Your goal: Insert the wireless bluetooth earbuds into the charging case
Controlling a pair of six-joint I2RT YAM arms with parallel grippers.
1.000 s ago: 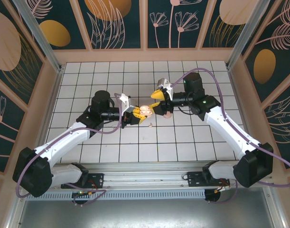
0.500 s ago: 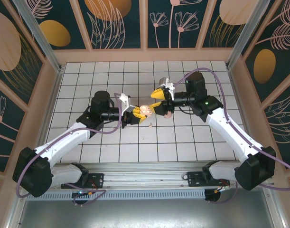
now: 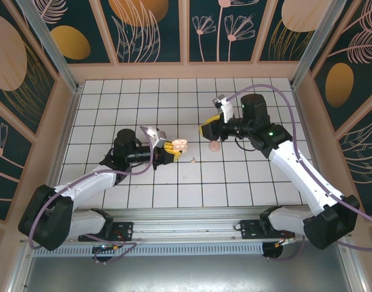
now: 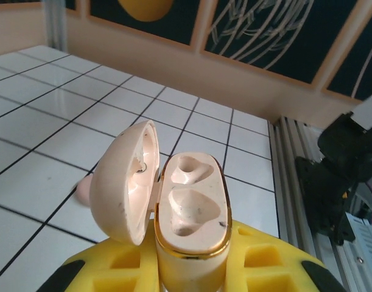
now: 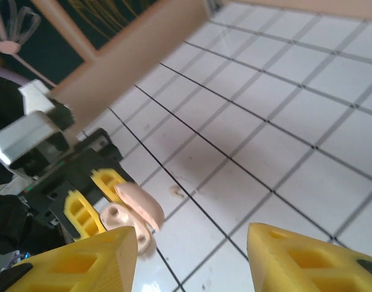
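The charging case (image 4: 189, 210) is a cream shell with a gold rim. It stands upright in my left gripper (image 4: 192, 267), which is shut on its base. Its lid (image 4: 125, 182) hangs open to the left, and both sockets are bare. From above, the case (image 3: 178, 144) is at the tip of the left gripper (image 3: 167, 151), near the middle of the floor. One tiny earbud (image 3: 192, 160) lies on a tile just right of it, also seen as a small pale earbud (image 5: 173, 193). My right gripper (image 3: 207, 129) hovers up and right of the case, open and holding nothing, its fingers (image 5: 82, 261) wide apart.
A round pink piece (image 3: 214, 146) lies on the tiles under the right gripper, and it peeks out behind the lid as a pink blob (image 4: 83, 190). A wooden wall (image 3: 186, 70) rings the white tiled floor (image 3: 143, 97). A metal rail (image 3: 186, 216) runs along the near edge.
The right gripper has drawn back up and to the right, away from the case, with its jaws a little narrower. The left arm has pulled the case slightly to the left.
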